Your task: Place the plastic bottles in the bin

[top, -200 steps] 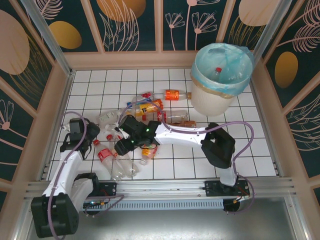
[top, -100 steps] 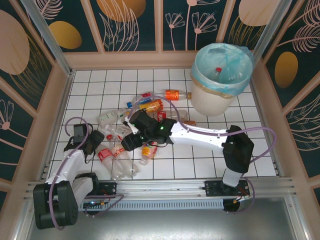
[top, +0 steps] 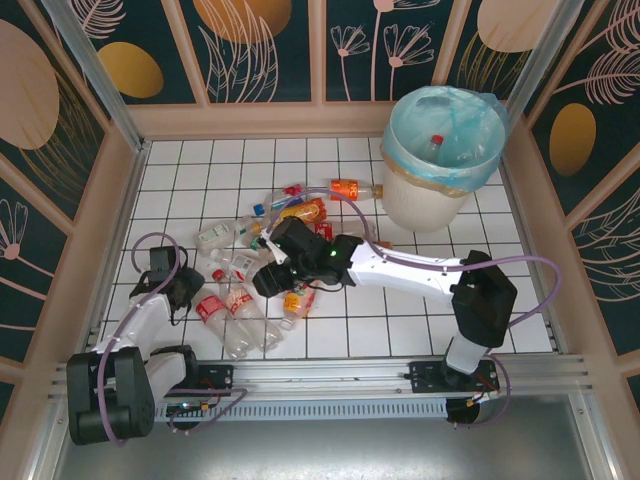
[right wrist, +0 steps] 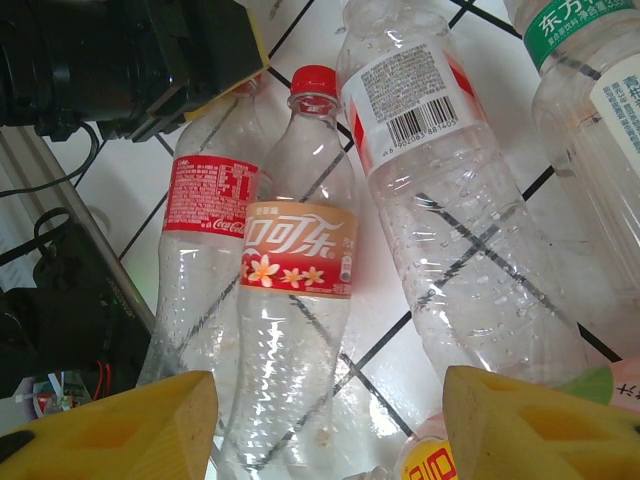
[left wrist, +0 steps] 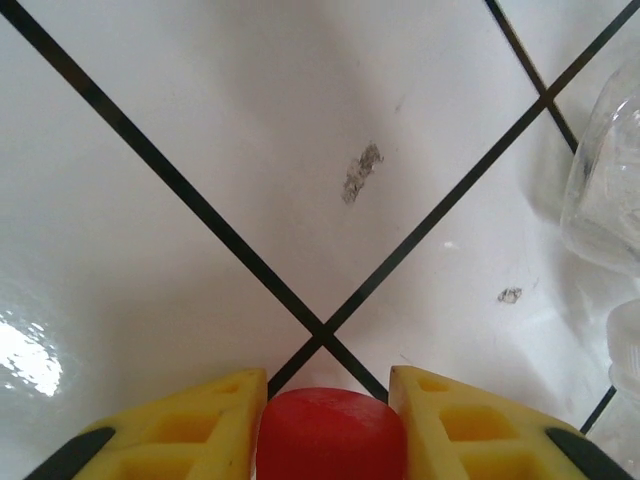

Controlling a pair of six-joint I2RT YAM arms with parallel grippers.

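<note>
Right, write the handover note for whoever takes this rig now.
Left gripper: shut on the red cap of the red-label bottle, which lies on the table.
Right gripper: open, holding nothing, hovering over the peach-label bottle.
Bin: far right corner.
Done: at least one bottle is inside.
Left: roughly a dozen bottles lie in the pile.

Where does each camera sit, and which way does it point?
Top external: fixed above, behind the arms, looking down on white tiled table, round cream-white plastic bin, both arms.
Left wrist: on the left hand, facing down at tiles; its yellow fingers pinch a round red plastic cap.
Right wrist: on the right hand, facing down at clear plastic bottles; open yellow fingertips show.
Shared: top and right wrist both show those bottles.
</note>
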